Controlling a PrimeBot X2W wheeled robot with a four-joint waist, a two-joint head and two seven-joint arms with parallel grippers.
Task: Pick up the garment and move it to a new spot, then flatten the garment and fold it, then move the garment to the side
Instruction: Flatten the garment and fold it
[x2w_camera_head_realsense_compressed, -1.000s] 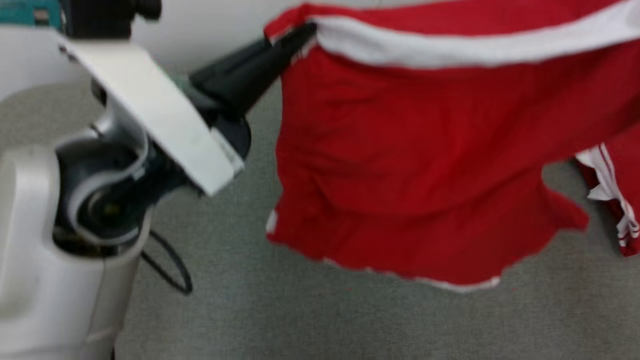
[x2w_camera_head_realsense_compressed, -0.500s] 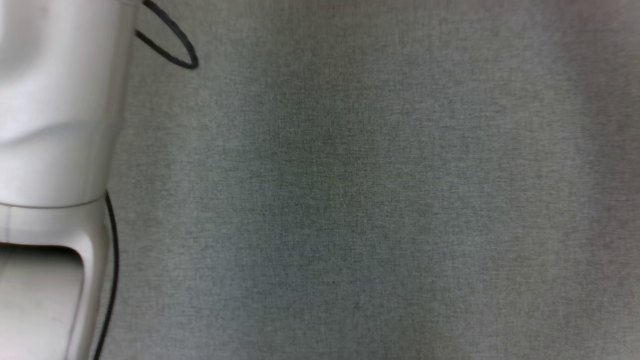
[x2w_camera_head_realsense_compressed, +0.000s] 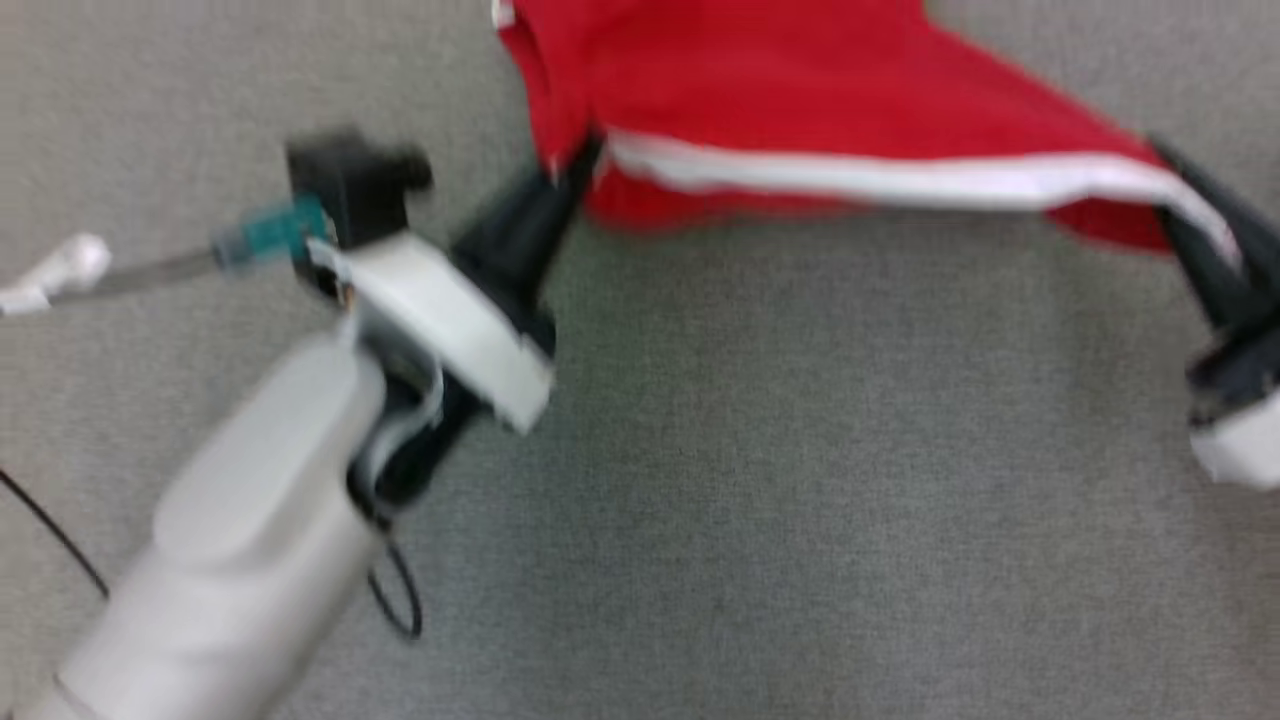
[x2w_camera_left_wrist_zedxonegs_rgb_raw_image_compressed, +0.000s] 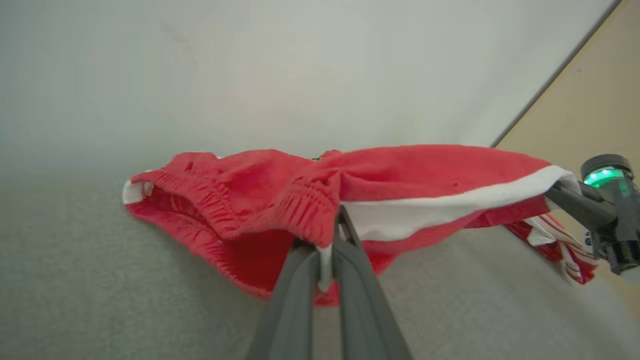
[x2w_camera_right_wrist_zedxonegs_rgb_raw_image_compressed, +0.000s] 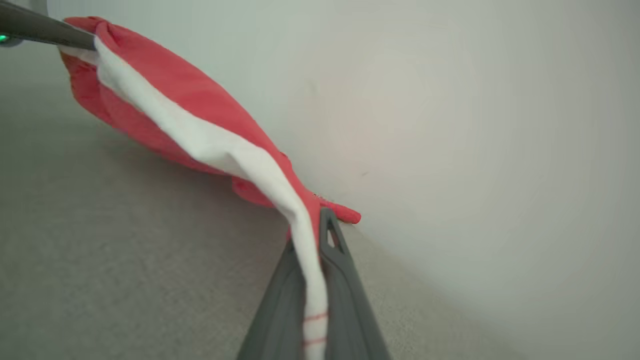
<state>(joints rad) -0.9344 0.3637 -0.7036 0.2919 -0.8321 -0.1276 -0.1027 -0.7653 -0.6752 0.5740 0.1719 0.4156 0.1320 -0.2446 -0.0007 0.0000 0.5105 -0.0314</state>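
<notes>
Both my arms are out over the grey fabric surface (x2w_camera_head_realsense_compressed: 800, 450), and the red fabric garment with the elastic waistband (x2w_camera_head_realsense_compressed: 800, 90) hangs stretched between them, close to the pale wall (x2w_camera_right_wrist_zedxonegs_rgb_raw_image_compressed: 475, 100). My left gripper (x2w_camera_left_wrist_zedxonegs_rgb_raw_image_compressed: 325, 235) has its two dark fingers pinched tight on the gathered waistband end, a scrap of white cloth poking out between them. My right gripper (x2w_camera_right_wrist_zedxonegs_rgb_raw_image_compressed: 310, 232) is clamped just as narrow on the far end, right on the broad white stripe (x2w_camera_head_realsense_compressed: 880, 180) that runs along the near edge from one grip to the other. The stripe sags a little in the middle, and the red bulk of the cloth droops away from me toward the wall. Whether its lowest fold touches the grey surface, I cannot tell. The head view is blurred, but my pale left forearm (x2w_camera_head_realsense_compressed: 250, 520) shows coming up from the lower left, with a thin black cable (x2w_camera_head_realsense_compressed: 400, 600) looping beside it. From my left wrist, a green light (x2w_camera_left_wrist_zedxonegs_rgb_raw_image_compressed: 602, 176) glows on the right gripper's body, with a tan surface (x2w_camera_left_wrist_zedxonegs_rgb_raw_image_compressed: 600, 100) behind it.
</notes>
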